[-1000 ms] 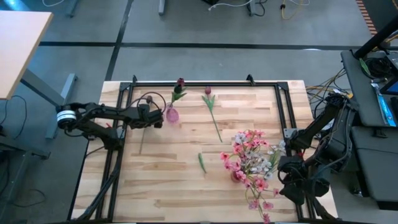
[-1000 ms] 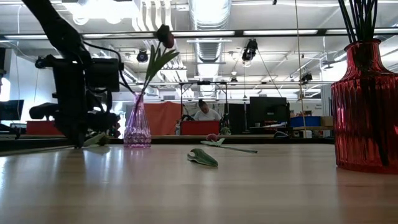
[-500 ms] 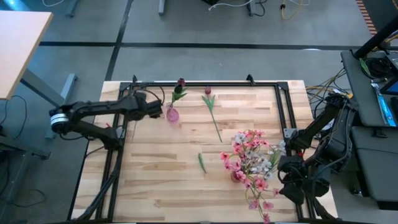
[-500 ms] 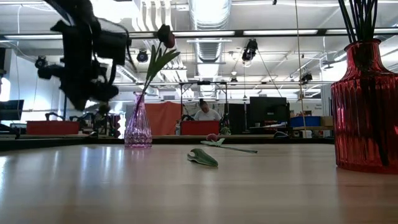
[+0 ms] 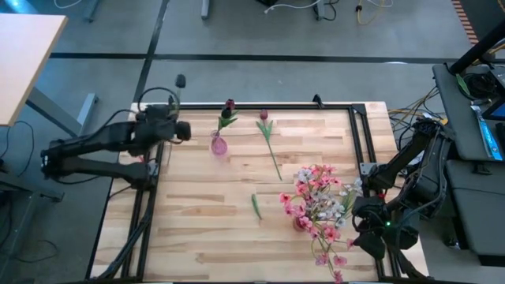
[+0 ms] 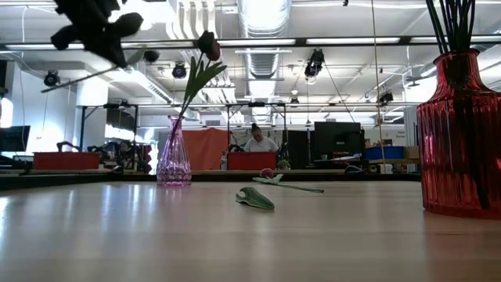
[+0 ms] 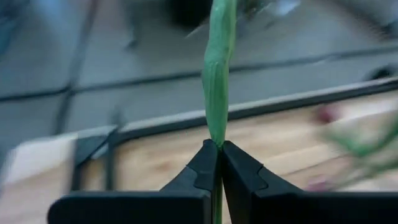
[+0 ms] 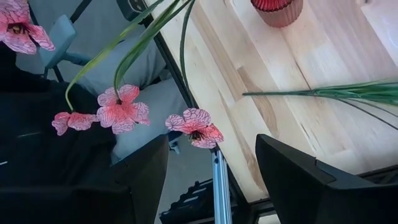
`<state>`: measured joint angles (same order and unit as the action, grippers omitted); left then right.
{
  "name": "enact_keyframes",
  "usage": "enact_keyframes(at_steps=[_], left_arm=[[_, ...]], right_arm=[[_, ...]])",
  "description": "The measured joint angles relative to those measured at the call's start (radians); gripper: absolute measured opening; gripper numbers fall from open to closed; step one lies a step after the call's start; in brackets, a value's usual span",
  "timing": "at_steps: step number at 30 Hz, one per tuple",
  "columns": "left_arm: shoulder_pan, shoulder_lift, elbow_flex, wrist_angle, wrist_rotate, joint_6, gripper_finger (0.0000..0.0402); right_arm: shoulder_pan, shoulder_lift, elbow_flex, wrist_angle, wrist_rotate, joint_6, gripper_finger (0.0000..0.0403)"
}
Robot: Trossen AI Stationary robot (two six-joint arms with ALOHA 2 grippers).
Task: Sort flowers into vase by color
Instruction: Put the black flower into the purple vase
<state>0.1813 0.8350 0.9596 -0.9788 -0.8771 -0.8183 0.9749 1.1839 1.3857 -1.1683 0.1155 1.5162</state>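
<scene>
We hold a tulip stem (image 7: 216, 74) pinched between the closed fingers of our left gripper (image 5: 175, 128), raised above the surface's (image 5: 205, 229) far-left corner, with the stem's long axis running out past the fingertips toward the dark bud (image 5: 181, 80) beyond the frame. The purple vase (image 5: 218, 145), already carrying two dark tulips (image 5: 228, 105), stands just beside that gripper toward the surface's middle, so we judge the left arm far nearer. Our right gripper (image 5: 371, 229) waits open at the right edge by the red vase (image 6: 460, 133) of pink sprays (image 5: 319, 201); another tulip (image 5: 268, 138) lies flat.
</scene>
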Motion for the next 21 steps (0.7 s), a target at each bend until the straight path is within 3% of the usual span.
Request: enact_keyframes(at_steps=[3,7,9,11,13,14,16,21], left_arm=[[-0.124,-0.070,-0.036,0.222,-0.019,0.160,0.0000],[-0.288,-0.132,-0.126,0.690,0.014,0.558,0.0000],[-0.355,-0.154,-0.199,0.952,0.156,0.782,0.0000],[-0.399,-0.175,-0.281,1.195,0.375,0.942,0.0000],[-0.415,-0.196,-0.367,1.400,0.567,1.026,0.0000],[-0.415,-0.204,-0.409,1.494,0.616,1.046,0.0000],[-0.411,-0.209,-0.492,1.651,0.603,1.078,0.0000],[-0.388,-0.180,-0.654,1.952,0.374,1.159,0.0000]], right_arm=[[0.000,0.000,0.000,0.000,0.016,-0.002,0.0233],[0.000,0.000,0.000,0.000,0.022,-0.011,0.0233],[0.000,0.000,0.000,0.000,0.037,-0.017,0.0233],[0.000,0.000,0.000,0.000,0.045,-0.025,0.0233],[0.000,0.000,0.000,0.000,0.045,-0.026,0.0233],[0.000,0.000,0.000,0.000,0.045,-0.026,0.0233],[0.000,0.003,0.000,0.001,0.045,-0.026,0.0233],[0.000,0.004,0.000,0.003,0.046,-0.026,0.0233]])
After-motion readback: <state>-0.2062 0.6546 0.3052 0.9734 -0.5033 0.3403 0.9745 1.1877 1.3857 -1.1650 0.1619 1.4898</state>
